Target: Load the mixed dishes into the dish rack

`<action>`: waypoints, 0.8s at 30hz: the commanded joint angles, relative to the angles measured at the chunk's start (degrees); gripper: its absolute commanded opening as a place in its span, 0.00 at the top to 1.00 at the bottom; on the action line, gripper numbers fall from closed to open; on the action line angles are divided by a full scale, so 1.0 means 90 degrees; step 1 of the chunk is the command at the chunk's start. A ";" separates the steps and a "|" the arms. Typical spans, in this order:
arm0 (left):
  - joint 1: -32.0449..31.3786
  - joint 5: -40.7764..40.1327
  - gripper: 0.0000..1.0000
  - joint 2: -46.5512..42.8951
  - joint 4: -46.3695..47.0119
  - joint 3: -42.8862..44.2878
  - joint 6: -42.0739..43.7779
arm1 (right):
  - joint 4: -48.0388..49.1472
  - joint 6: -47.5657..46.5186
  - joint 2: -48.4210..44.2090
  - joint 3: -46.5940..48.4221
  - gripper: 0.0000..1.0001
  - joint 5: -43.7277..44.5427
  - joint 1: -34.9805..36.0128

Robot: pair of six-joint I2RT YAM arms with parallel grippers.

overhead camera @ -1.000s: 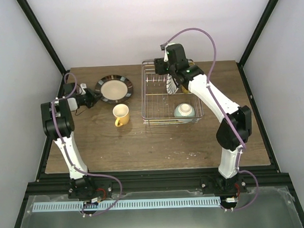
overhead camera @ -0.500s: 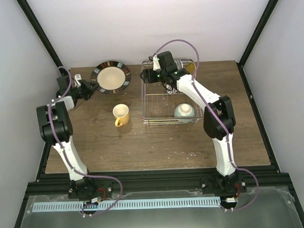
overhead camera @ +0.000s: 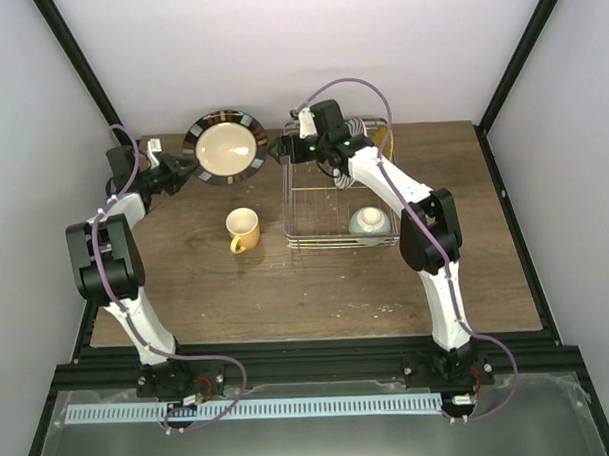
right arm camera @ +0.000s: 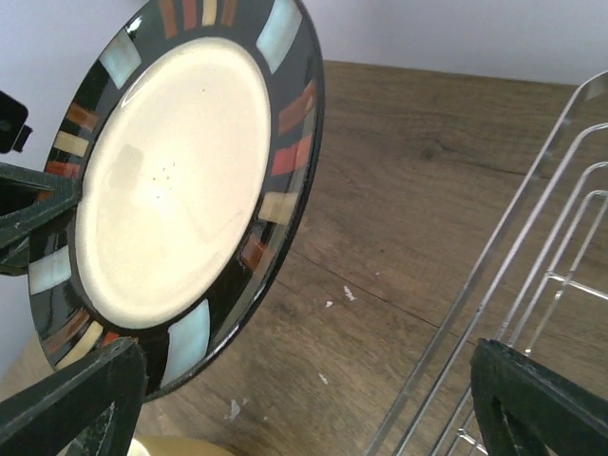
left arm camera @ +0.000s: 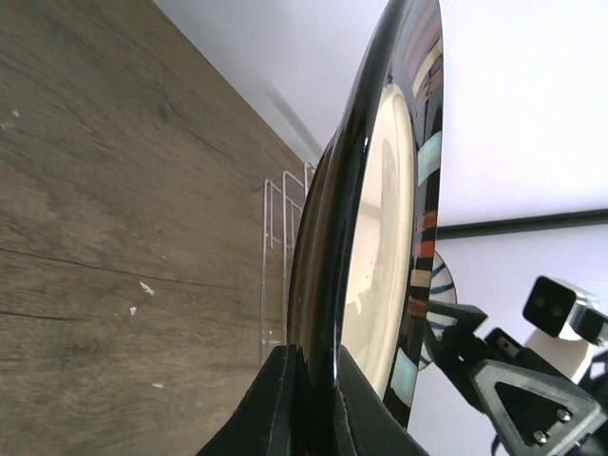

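My left gripper (overhead camera: 182, 170) is shut on the rim of the dark-rimmed tan-centred plate (overhead camera: 225, 148) and holds it tilted up above the table's far left; the left wrist view shows the jaws (left arm camera: 318, 399) pinching the rim (left arm camera: 380, 218). My right gripper (overhead camera: 280, 155) is open and empty beside the plate's right edge; the plate (right arm camera: 180, 180) sits off its left finger (right arm camera: 66, 408). The dish rack (overhead camera: 294, 203) holds the pale green bowl (overhead camera: 368, 222). The small yellow-orange plate (overhead camera: 382, 137) peeks out behind the arm. The striped plate (left arm camera: 442, 294) shows partly. The yellow mug (overhead camera: 243, 230) stands left of the rack.
The rack's wire side (right arm camera: 532, 247) is close to my right finger. The black frame posts (overhead camera: 84, 76) and white walls close in the back of the brown table (overhead camera: 287, 289).
My left gripper has lifted the dark-rimmed plate off the table and tilted it up toward the back. My right gripper has swung left from over the rack to beside the plate.
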 commanded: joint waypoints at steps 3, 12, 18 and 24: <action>-0.0178 0.0719 1.00 -0.0618 0.0496 -0.0058 0.0052 | 0.0225 0.0151 0.0223 0.0287 0.05 -0.0761 -0.0040; -0.0598 0.0864 1.00 -0.0868 0.0358 -0.0230 0.0149 | 0.0647 0.0471 0.0394 0.0235 0.09 -0.1349 -0.0039; -0.0751 0.0918 1.00 -0.0940 0.0493 -0.0375 0.0057 | 0.0712 0.0390 0.0367 0.0206 0.33 -0.1356 -0.0033; -0.0766 0.0897 1.00 -0.0911 0.0500 -0.0468 0.0060 | 0.0828 0.0342 0.0146 -0.0008 0.71 -0.1270 -0.0032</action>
